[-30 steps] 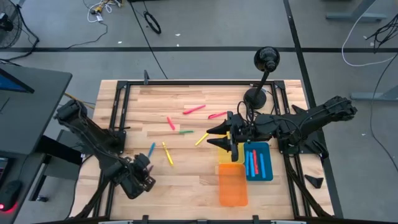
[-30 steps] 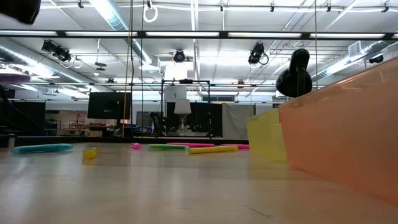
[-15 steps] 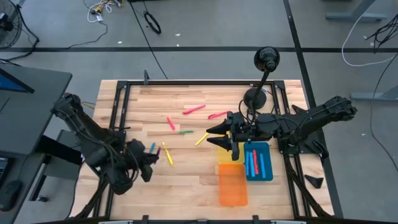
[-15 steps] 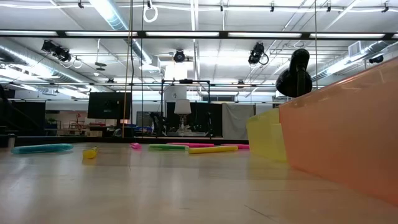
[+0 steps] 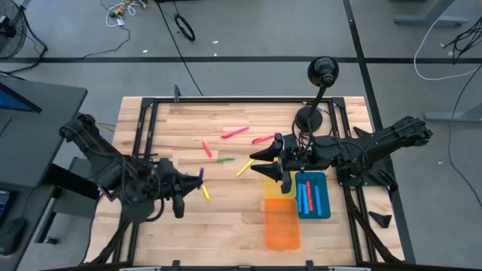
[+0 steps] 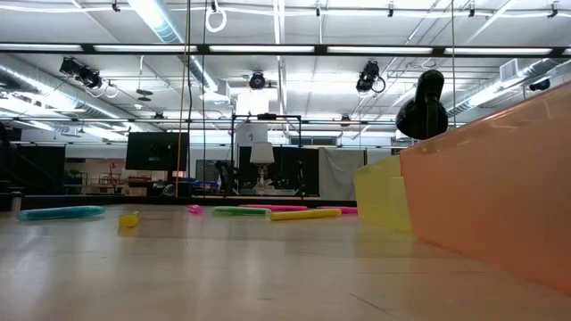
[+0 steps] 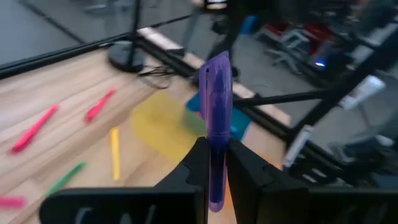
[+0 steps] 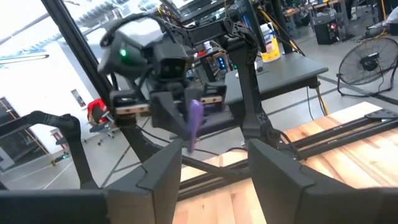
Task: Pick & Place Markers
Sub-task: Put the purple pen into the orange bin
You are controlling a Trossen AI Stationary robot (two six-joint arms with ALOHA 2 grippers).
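Note:
My left gripper [image 5: 190,184] hangs over the table's left half, shut on a purple marker [image 5: 200,177], which also shows in the right wrist view [image 8: 194,121]. Loose markers lie flat on the wood: two pink [image 5: 236,132] [image 5: 263,138], a red [image 5: 206,149], a green [image 5: 224,159] and two yellow [image 5: 243,168] [image 5: 203,190]. My right gripper [image 5: 262,162] hovers open beside the yellow tray [image 5: 273,179], touching nothing. The blue tray [image 5: 322,197] holds red and blue markers. My left gripper pinches the purple marker between its two fingers [image 7: 198,168], gripping its rear half [image 7: 216,180]. The fingers point toward the table's right. The marker runs across the fingertips, and its ends jut out on either side. It is lifted clear of the table.
An orange tray [image 5: 282,224] lies near the table's near edge, below the yellow one. A black desk lamp [image 5: 310,114] stands at the far right. A black frame [image 5: 147,120] borders the table. Bare wood lies between the scattered markers and the near edge.
My left gripper has risen from the table's near left corner and travelled toward the middle, swinging round to point toward the right, with the purple marker between its fingers.

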